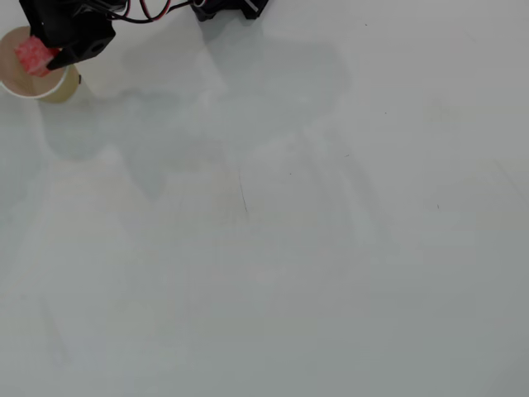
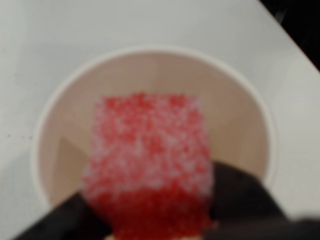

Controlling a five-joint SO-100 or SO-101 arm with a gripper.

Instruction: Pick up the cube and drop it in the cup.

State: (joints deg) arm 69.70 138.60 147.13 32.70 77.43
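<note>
The red cube point(image 1: 33, 55) with its whitish speckled face hangs directly over the mouth of the beige cup point(image 1: 59, 87) at the top left of the overhead view. My black gripper point(image 1: 39, 55) is shut on the cube. In the wrist view the cube point(image 2: 147, 165) fills the centre, blurred, with the cup's white rim point(image 2: 60, 95) circling it below. Dark fingers point(image 2: 240, 197) press the cube from the lower left and lower right.
The arm's black base and red and black wires point(image 1: 149, 10) sit along the top edge of the overhead view. A pale, glossy table point(image 1: 289, 248) stretches across everything else, with the arm's soft shadow near the cup.
</note>
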